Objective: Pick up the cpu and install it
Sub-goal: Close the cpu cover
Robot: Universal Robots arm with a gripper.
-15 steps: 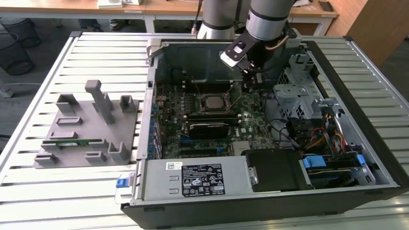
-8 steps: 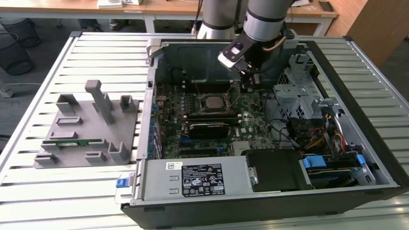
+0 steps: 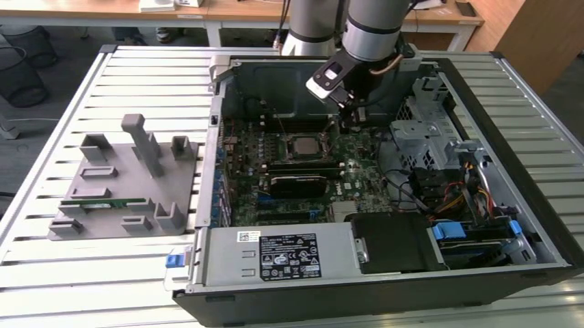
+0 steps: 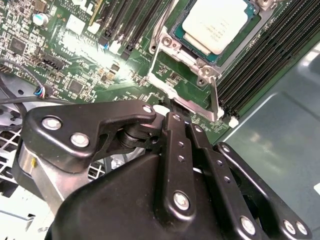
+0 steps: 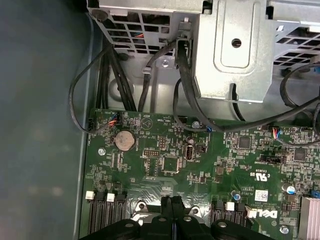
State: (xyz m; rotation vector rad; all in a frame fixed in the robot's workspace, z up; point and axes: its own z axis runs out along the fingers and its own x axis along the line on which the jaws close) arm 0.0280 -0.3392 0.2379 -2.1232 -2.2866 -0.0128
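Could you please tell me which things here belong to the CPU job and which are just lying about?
Job: cpu, lying in the socket; gripper.
Lying about: grey fixture, memory stick, coin cell.

A robotics lab: open computer case (image 3: 365, 302) on slatted metal bench (image 3: 146, 75).

The computer case (image 3: 365, 294) stands on the slatted table (image 3: 137, 75), with a fixture block (image 3: 105, 222) beside it on the exterior view's left. Inside the case, the cpu (image 3: 301, 145) sits in the socket (image 3: 281, 152) on the motherboard (image 3: 242, 171). The gripper (image 3: 352, 121) hangs just beside the socket, on the exterior view's right.
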